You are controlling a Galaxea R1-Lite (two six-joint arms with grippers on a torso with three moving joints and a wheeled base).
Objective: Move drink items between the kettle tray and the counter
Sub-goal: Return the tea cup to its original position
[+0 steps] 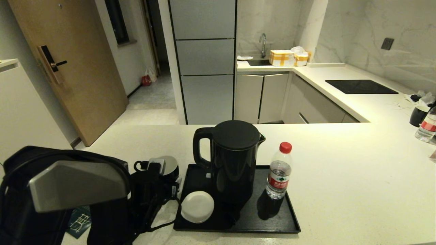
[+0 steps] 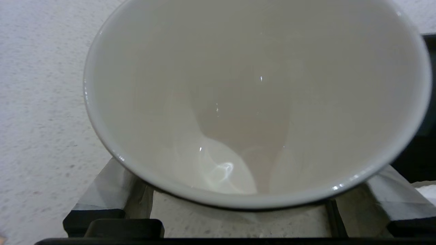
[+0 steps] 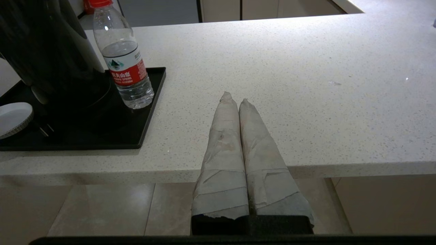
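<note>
The black kettle [image 1: 235, 160] and the red-capped bottle [image 1: 279, 172] stand on the black kettle tray [image 1: 272, 221]. The bottle [image 3: 124, 64] sits near the tray's right rim. The small black cup [image 1: 169, 164], white inside [image 2: 252, 102], is held up off the counter [image 1: 340, 177] just left of the tray. My left gripper [image 1: 157, 172] reaches down around it. In the left wrist view its taped fingers [image 2: 112, 183] press both sides of the cup under the rim. My right gripper [image 3: 235, 97] is shut and empty over the counter's near edge, right of the tray.
A white saucer [image 1: 197, 206] lies bare on the tray's left front. A second cup [image 1: 418, 115] and bottle [image 1: 427, 127] stand far right, behind them the black hob panel [image 1: 361, 86]. A green card [image 1: 80, 221] lies under my left arm.
</note>
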